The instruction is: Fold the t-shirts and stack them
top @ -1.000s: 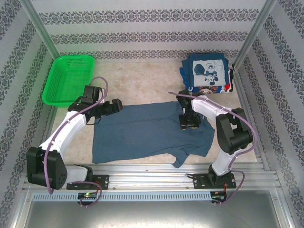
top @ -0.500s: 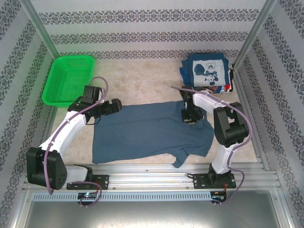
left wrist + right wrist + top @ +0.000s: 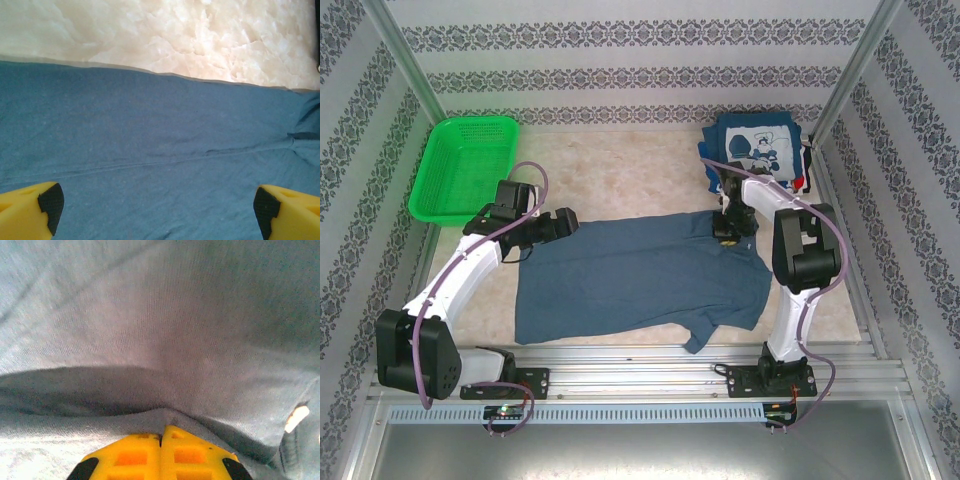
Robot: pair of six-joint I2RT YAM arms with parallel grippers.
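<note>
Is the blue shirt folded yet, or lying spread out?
Spread out. The blue shirt lies flat and wide on the table, one sleeve sticking out toward the near edge; no fold shows.

1. A plain slate-blue t-shirt lies unfolded and flat across the middle of the counter, with one short sleeve pointing toward the near edge.
2. At its far right corner, the closed right end effector pinches a ridge of cloth.
3. Folded navy t-shirts are stacked in the far right corner, with a white cartoon print on top.
</note>
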